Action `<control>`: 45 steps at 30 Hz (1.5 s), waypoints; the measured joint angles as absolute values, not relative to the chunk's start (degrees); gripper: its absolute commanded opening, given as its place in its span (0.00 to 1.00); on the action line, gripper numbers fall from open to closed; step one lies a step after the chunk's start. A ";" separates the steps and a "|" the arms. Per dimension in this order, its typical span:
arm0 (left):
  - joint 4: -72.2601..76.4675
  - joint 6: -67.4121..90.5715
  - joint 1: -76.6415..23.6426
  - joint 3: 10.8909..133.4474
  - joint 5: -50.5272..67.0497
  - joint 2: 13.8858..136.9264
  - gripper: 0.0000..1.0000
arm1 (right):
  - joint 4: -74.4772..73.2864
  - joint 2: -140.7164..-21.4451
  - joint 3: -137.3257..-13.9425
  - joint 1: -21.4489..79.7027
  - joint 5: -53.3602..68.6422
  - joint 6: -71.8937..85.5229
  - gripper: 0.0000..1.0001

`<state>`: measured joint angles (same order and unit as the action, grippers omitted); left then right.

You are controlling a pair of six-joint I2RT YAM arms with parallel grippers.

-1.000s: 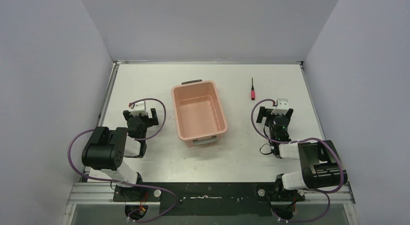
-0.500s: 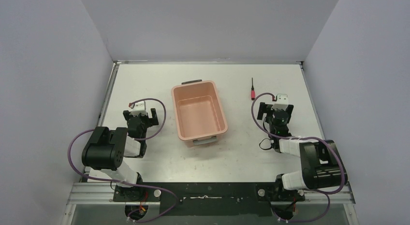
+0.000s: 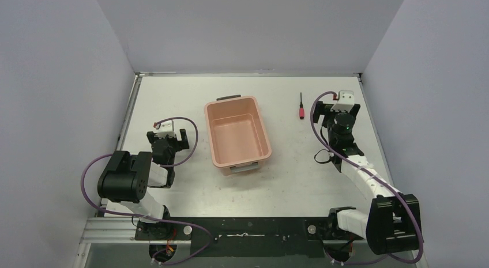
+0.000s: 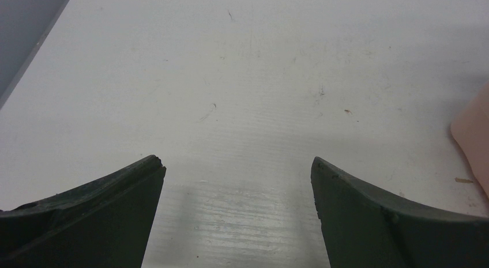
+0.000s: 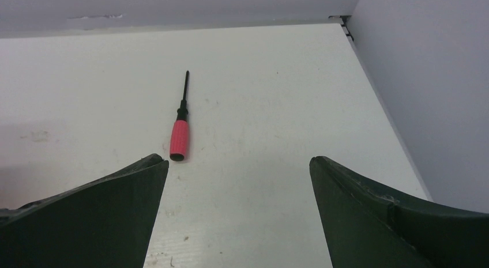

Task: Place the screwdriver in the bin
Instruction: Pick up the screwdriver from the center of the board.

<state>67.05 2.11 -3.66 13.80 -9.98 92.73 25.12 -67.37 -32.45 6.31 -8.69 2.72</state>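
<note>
The screwdriver (image 3: pixel 300 106), with a thin black shaft and a short red handle, lies flat on the white table to the right of the bin, handle toward me. The salmon-pink bin (image 3: pixel 237 135) stands empty at the table's middle. My right gripper (image 3: pixel 343 109) is open and empty, to the right of the screwdriver. In the right wrist view the screwdriver (image 5: pixel 179 138) lies just ahead of my left fingertip (image 5: pixel 151 167), outside the open right gripper (image 5: pixel 239 161). My left gripper (image 3: pixel 167 140) is open and empty, left of the bin. In its wrist view (image 4: pixel 238 164) only bare table lies between the fingers.
Grey walls enclose the table at the back and both sides; the right wall (image 5: pixel 427 78) stands close to my right gripper. A corner of the bin (image 4: pixel 476 135) shows at the right edge of the left wrist view.
</note>
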 measured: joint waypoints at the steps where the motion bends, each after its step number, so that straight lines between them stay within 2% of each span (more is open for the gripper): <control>1: 67.05 2.11 -3.66 13.80 -9.98 92.73 0.97 | 23.44 -66.87 -34.26 6.31 -8.54 2.55 1.00; 14: 67.05 2.11 -3.66 13.80 -9.98 92.73 0.97 | 3.20 -66.08 -58.74 6.31 -7.81 2.24 1.00; 28: 67.05 2.11 -3.66 13.80 -9.98 92.73 0.97 | -14.72 -75.90 -84.05 6.37 -5.45 5.98 1.00; 45: 67.05 2.11 -3.66 13.80 -9.98 92.73 0.97 | -27.97 -86.85 -99.07 6.48 -5.34 5.82 1.00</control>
<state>67.05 2.11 -3.66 13.80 -9.98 92.73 -27.97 -86.85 -99.07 6.48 -5.34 5.82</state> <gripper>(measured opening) 0.971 0.999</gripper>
